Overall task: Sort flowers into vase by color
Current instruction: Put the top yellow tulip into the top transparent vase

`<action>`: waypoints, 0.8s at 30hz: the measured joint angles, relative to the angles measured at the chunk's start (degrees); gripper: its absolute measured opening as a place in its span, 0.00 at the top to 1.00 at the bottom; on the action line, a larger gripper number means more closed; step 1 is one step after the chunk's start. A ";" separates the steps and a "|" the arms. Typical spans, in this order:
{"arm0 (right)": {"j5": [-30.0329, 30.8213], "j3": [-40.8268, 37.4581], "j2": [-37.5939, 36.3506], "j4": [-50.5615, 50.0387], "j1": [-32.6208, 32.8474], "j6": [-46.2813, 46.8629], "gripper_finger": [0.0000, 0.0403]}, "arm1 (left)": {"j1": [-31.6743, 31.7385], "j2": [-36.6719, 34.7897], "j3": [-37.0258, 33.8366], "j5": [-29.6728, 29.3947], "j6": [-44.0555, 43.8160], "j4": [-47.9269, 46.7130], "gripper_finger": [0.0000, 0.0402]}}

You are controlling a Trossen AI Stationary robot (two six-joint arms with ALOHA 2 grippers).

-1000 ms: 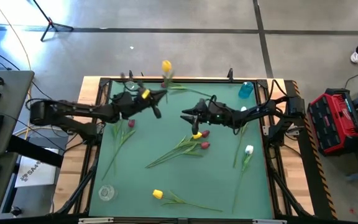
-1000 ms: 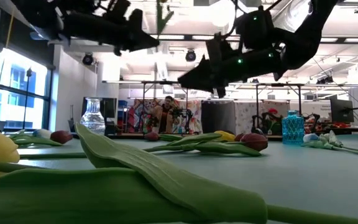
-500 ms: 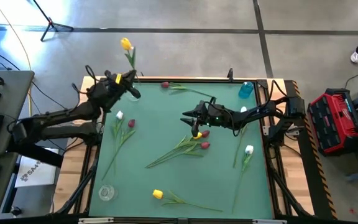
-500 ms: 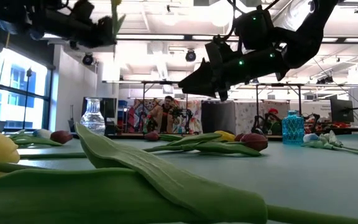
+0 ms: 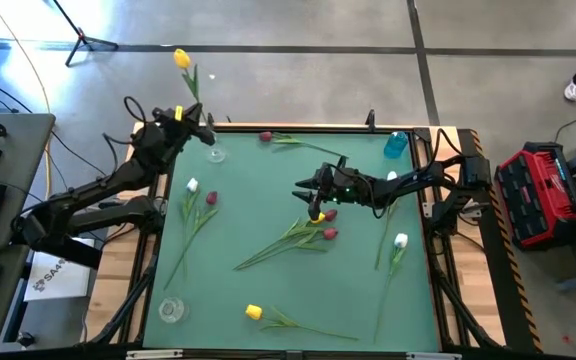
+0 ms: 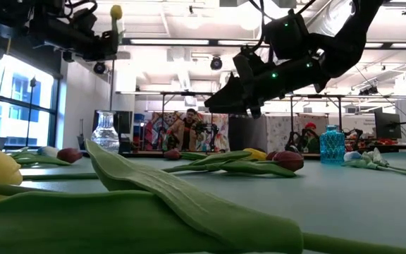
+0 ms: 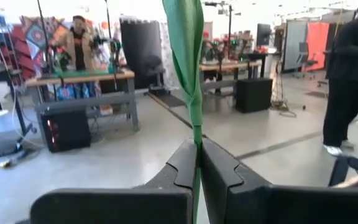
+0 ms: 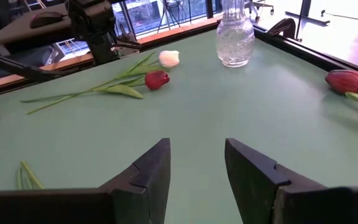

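Looking down from the high view first: our left gripper (image 5: pixel 190 122) sits at the table's far left corner, pinching a yellow tulip (image 5: pixel 182 58) by the stem, its head poking out past the table edge (image 5: pixel 298 129). A clear vase (image 5: pixel 215 154) stands just beside that gripper. Our right gripper (image 5: pixel 308 187) hovers mid-table, above a cluster of yellow and dark red tulips (image 5: pixel 320 224). A blue vase (image 5: pixel 396 144) stands at the far right corner.

Low view: the yellow tulip head (image 6: pixel 115 11) rides high, and the clear vase (image 6: pixel 105 132) stands below and a little aside. We judge the stem must hang plumb and be centred over the mouth before we lower.

Left wrist view: fingers (image 7: pixel 173 177) clamped tight on the green stem (image 7: pixel 193 121), a leaf rising above. The grip looks firm; we would release only once the stem is well inside the neck.

Right wrist view: fingers (image 8: pixel 151 168) stand wide apart, nothing between them. A white tulip (image 8: pixel 168 58) and a red tulip (image 8: pixel 156 79) lie beyond, near the clear vase (image 8: pixel 235 38).
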 joint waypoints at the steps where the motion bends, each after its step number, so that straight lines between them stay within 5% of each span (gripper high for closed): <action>1: 0.00 0.00 0.00 0.01 0.00 0.00 0.65 | 0.32 0.02 0.00 0.03 -0.56 -0.89 1.00; 14: 0.96 0.00 0.00 0.18 0.00 1.57 0.65 | 1.00 0.35 -5.60 -0.65 -13.22 -6.28 0.98; 24: 1.01 0.65 0.00 0.31 -0.38 4.77 0.65 | 0.98 0.35 -7.08 0.23 -17.19 -8.06 0.73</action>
